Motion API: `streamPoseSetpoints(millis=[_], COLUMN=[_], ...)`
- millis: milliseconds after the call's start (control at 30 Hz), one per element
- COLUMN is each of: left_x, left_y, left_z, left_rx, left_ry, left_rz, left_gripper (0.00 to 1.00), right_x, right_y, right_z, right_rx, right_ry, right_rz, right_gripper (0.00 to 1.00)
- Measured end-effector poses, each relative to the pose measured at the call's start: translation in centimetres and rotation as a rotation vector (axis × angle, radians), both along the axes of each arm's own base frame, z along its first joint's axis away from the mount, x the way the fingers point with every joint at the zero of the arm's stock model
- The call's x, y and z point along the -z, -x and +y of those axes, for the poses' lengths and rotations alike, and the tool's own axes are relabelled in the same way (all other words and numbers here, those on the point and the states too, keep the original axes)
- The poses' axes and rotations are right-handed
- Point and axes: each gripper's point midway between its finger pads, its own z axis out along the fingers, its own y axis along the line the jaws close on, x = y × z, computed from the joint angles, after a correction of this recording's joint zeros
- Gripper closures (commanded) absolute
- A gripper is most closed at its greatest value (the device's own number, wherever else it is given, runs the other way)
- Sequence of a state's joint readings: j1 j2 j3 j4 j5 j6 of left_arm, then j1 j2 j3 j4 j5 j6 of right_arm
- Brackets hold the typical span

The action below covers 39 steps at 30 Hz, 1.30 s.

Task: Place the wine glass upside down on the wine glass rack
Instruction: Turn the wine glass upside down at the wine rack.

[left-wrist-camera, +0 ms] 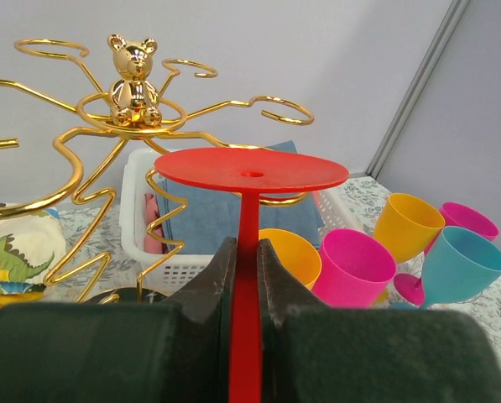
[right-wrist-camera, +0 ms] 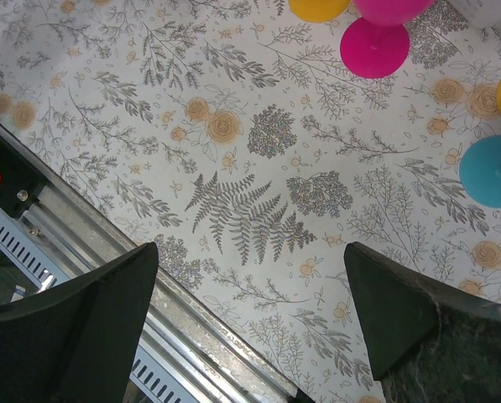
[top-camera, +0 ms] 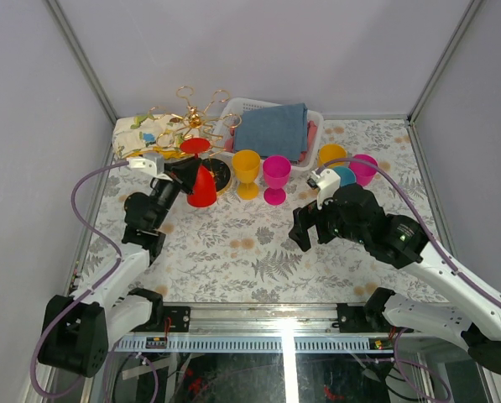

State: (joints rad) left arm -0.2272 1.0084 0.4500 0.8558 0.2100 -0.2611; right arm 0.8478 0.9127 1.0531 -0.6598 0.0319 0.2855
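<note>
Red plastic wine glass is inverted, stem pinched in left tool beside gold wire rack; hanging it remains.

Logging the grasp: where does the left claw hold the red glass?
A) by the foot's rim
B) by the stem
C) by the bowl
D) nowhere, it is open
B: the left claw is shut on the stem of the red glass, foot uppermost.

Red wine glass, gold rack
</note>
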Motion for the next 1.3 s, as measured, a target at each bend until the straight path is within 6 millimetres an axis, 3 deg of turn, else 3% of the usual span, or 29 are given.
streamPoseSetpoints(millis=[300, 633, 800, 1067, 1300], left_x=[-1.4, -6.0, -4.5, -0.1, 0.9], left_y=[-0.2, 3.3, 3.2, 1.9, 1.3], left_z=[0.7, 3.2, 4.4, 4.6, 3.9], left_rx=[-0.032, -0.125, -0.191, -0.220, -0.188], left_ry=[0.015, 0.047, 0.031, -0.016, -0.031], left_rz=[-0.029, -0.147, -0.117, -0.015, 0.006], left_gripper=[1.00, 1.00, 1.00, 1.00, 1.00], right_x=[0.5, 1.4, 1.4, 2.2, 2.9], right_y=[0.1, -0.1, -0.2, -0.1, 0.1], right_z=[-0.1, -0.3, -0.2, -0.3, -0.6], right_rx=[0.001, 0.007, 0.001, -0.006, -0.007], right_ry=[0.009, 0.026, 0.030, 0.049, 0.062], right_rz=[0.008, 0.009, 0.001, 0.005, 0.014], right_gripper=[0.01, 0.00, 0.00, 0.00, 0.01])
